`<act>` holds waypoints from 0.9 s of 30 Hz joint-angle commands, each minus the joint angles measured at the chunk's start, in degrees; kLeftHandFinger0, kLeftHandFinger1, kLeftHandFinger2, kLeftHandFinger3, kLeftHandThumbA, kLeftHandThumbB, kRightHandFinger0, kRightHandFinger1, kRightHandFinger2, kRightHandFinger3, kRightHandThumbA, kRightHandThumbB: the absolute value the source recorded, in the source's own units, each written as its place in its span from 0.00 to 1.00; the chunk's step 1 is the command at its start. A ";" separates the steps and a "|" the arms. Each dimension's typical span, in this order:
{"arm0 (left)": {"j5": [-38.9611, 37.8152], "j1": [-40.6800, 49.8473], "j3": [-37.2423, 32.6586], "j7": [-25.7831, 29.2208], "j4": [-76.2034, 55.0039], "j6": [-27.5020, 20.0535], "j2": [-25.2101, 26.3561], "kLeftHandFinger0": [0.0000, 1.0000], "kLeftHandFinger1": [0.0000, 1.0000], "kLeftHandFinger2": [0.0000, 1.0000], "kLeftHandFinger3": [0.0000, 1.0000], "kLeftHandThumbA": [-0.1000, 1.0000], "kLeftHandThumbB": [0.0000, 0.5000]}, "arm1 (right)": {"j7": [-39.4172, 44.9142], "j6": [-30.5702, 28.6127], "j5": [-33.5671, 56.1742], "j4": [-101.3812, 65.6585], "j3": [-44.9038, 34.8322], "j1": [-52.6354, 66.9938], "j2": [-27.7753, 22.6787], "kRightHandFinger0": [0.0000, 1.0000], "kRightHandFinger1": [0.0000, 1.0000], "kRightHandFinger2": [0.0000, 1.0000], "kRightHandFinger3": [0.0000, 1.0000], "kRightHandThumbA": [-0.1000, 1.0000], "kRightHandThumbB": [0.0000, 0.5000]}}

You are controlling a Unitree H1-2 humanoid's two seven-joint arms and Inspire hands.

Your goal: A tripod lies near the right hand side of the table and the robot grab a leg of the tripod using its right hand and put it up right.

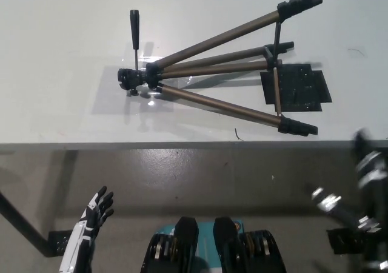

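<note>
Partly blurred right hand (364, 188) at frame edge

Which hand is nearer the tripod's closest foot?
Right. The right hand is blurred at the picture's right edge, just below and right of the foot. The left hand hangs open far to the lower left, off the table.
</note>
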 commanded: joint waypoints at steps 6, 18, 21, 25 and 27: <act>-0.31 0.24 0.02 -1.38 -0.96 -5.05 1.62 1.00 1.00 1.00 1.00 1.00 0.75 | 5.05 15.14 -5.80 -13.24 -1.97 -21.63 -12.01 1.00 1.00 1.00 1.00 0.85 0.70; -0.11 -0.57 0.19 -1.13 -0.73 -4.51 1.61 1.00 1.00 1.00 1.00 1.00 0.74 | 23.35 33.39 -11.24 3.18 12.91 -58.73 -23.38 1.00 1.00 1.00 1.00 0.87 0.97; 0.39 -0.60 0.23 -0.81 -0.47 -4.95 1.52 1.00 1.00 1.00 1.00 1.00 0.74 | 25.41 33.06 -13.00 9.40 16.84 -63.61 -22.81 1.00 1.00 1.00 1.00 0.86 0.98; 0.43 -0.59 0.22 -0.81 -0.16 -4.97 1.54 1.00 1.00 1.00 1.00 1.00 0.73 | 30.65 32.31 -17.22 22.31 24.65 -72.41 -21.04 1.00 1.00 1.00 1.00 0.90 0.96; 0.59 -0.13 0.10 -0.75 -0.85 -4.39 1.36 1.00 1.00 1.00 1.00 1.00 0.70 | 32.32 31.72 -19.40 28.65 28.49 -75.81 -19.52 1.00 1.00 1.00 1.00 0.89 0.98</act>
